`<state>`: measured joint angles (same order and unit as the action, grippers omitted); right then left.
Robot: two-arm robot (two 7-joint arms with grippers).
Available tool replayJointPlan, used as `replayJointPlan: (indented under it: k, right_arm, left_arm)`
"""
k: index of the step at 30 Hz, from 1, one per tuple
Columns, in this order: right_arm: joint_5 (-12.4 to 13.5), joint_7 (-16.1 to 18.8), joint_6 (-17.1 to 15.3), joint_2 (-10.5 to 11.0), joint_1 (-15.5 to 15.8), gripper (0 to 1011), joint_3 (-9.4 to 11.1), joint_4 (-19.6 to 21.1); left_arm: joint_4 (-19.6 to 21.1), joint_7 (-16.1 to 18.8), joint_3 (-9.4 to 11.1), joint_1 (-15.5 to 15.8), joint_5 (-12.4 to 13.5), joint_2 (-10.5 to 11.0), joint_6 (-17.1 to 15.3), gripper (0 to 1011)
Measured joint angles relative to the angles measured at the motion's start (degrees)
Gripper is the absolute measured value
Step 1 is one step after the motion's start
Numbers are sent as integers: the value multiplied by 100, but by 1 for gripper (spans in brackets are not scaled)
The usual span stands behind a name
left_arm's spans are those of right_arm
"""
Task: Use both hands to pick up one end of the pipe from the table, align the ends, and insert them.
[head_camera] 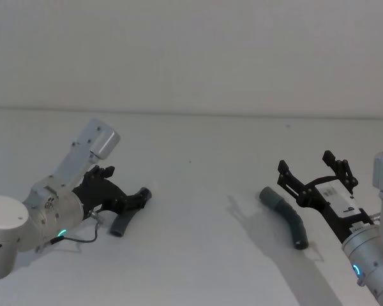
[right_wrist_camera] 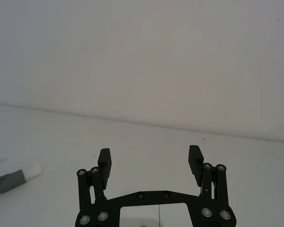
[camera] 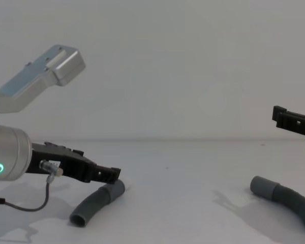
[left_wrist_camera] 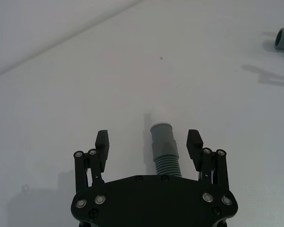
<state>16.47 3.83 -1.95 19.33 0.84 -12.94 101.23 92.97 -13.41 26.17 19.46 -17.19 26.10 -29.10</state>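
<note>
— L gripper (left_wrist_camera: 148, 138)?
— Fingers wide apart, low over table (head_camera: 198, 268), one each side of left hose piece (left_wrist_camera: 162, 146), not touching.
— R gripper (head_camera: 305, 162)?
— Also spread, raised, near right hose piece (head_camera: 287, 215) lying on table.

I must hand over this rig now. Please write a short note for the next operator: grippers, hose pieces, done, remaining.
Left gripper: open, low, fingers on both sides of the left hose piece near its cuff, not closed.
Right gripper: open, raised off the table near the right hose piece.
Both pieces lie apart on the table.
Done: nothing lifted.
To do: grasp both, align, insert.
</note>
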Motion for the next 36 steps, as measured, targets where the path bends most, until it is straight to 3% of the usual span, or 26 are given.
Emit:
replayJointPlan:
  k: [14, 36]
  right_arm:
    - [0, 0, 0, 0, 0, 1001, 0, 0]
    - [0, 0, 0, 0, 0, 1001, 0, 0]
  left_arm:
    - [-224, -176, 98, 161, 42, -80, -245, 1001]
    - [-691, -325, 239, 409, 235, -280, -282, 1001]
